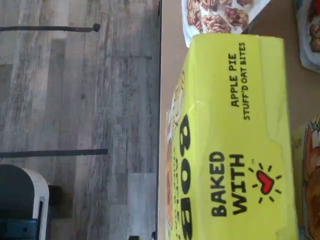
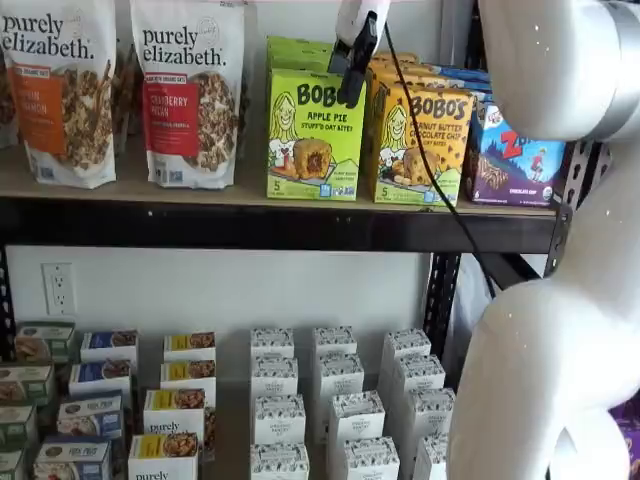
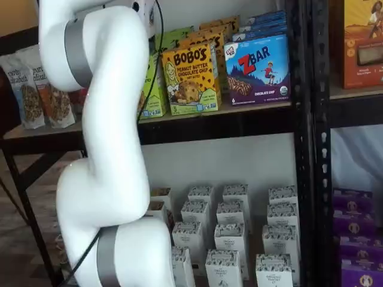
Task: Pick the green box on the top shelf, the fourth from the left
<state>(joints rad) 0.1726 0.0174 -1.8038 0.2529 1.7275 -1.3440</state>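
End effector (image 2: pixel 352 62): seen in a shelf view as a white body with black fingers hanging just in front of the upper right corner of the green box (image 2: pixel 315 133). Fingers appear side-on, so no gap shows there; jaws read as spread to their widest, and nothing is pinched between them.

Green box stands upright on the top shelf (image 2: pixel 250 222), front face out, at the shelf's front edge. Orange-yellow Bobo's box (image 2: pixel 420 145) sits just beside it on one side; granola bags (image 2: pixel 190 90) stand near on the other. In a shelf view the arm (image 3: pixel 108 119) hides most of the green box, only a lime sliver (image 3: pixel 154 89) showing.

Wrist view: lime top panel (image 1: pixel 235 135) printed "APPLE PIE STUFF'D OAT BITES" fills much of the right half, floor beyond the shelf edge. Judgement: camera sits directly over the carton because the approach is from above and front, lining the wide jaws up with the box's width. Grasp not yet made. Tight neighbour spacing likely leaves little finger clearance.
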